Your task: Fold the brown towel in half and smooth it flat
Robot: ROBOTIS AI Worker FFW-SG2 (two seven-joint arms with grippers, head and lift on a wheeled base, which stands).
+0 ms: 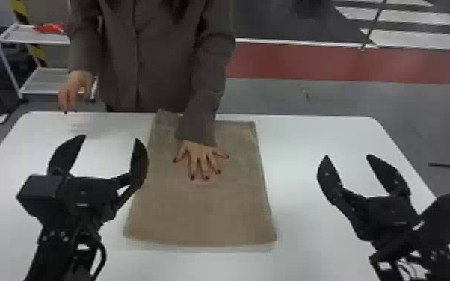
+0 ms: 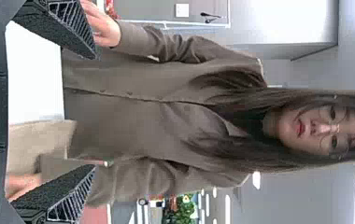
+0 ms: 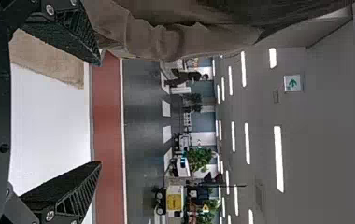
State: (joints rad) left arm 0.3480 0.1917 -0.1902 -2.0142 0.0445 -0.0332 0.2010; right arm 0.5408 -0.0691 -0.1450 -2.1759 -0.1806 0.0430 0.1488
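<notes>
Head view | left hand (image 1: 110, 137) wide | right hand (image 1: 348, 156) wide | both point forward over white table (image 1: 302, 224)

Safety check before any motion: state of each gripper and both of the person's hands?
Left gripper: open, empty.
Right gripper: open, empty.
Person's left hand: spread flat on the towel.
Person's right hand: off the towel, apparently empty.

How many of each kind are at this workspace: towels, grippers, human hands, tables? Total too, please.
Towels: 1 (brown towel)
Grippers: 2 (left gripper, right gripper)
Human hands: 2 (hand on the towel, hand off it)
Tables: 1 (white table)
Total: 6
</notes>
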